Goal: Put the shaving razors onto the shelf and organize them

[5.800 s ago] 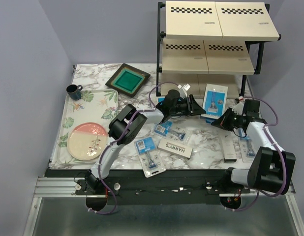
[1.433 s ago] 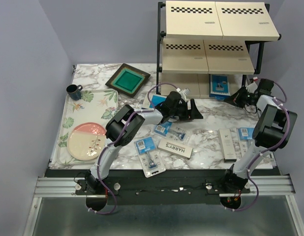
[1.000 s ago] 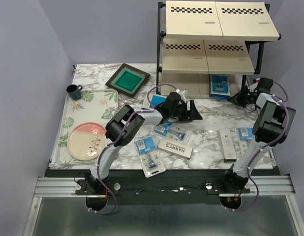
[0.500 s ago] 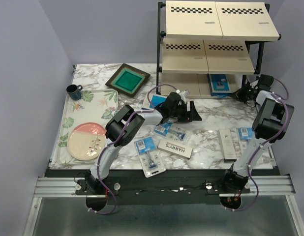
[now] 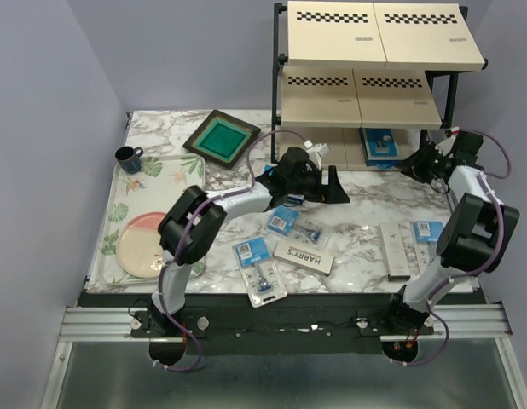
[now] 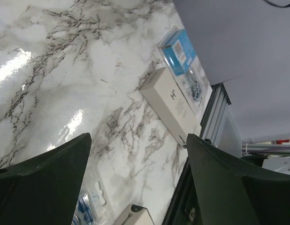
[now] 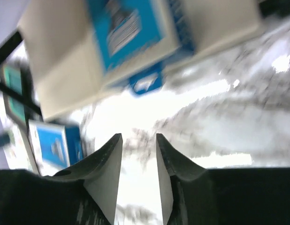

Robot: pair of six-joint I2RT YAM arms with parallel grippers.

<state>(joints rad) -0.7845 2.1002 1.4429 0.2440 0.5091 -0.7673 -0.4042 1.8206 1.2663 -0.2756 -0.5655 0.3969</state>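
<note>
Blue box (image 5: 381,146) now on shelf (image 5: 319,102); marble tabletop (image 5: 366,213), lilac walls (image 5: 59,102).

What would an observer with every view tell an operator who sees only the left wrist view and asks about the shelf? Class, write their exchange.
Operator: Is any razor pack on the shelf?
Observer: Yes, one dark-blue box lies on the shelf, on its bottom board.
Operator: Is the other arm holding a pack?
Observer: No. The right end effector is open with nothing between its fingers, just off the shelf's right front.
</note>
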